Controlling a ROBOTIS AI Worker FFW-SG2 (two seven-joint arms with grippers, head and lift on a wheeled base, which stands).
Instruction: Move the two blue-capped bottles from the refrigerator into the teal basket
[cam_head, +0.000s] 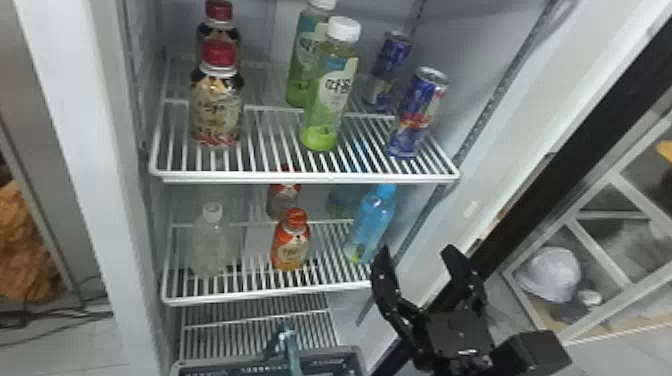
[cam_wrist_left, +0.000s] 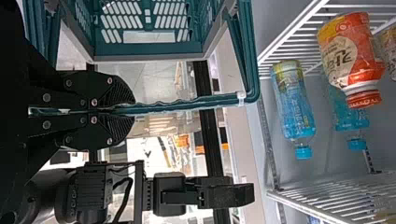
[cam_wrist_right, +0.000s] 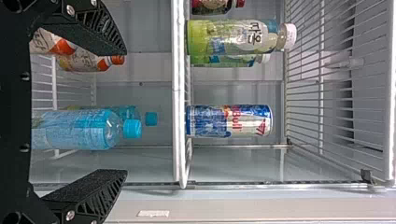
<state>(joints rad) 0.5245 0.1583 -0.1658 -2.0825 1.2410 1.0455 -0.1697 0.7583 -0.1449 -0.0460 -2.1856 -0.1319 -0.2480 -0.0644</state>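
Left claw (cam_wrist_left: 130, 110) grips the handle (cam_wrist_left: 224, 100) of the teal basket (cam_wrist_left: 149, 49); right claw (cam_head: 415, 251) stands spread. Both blue-capped bottles (cam_head: 374, 220) stand on a refrigerator shelf (cam_head: 250, 296).

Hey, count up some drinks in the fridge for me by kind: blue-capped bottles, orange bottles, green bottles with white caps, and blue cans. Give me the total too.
Blue-capped bottles: 2
Orange bottles: 2
Green bottles with white caps: 2
Blue cans: 2
Total: 8
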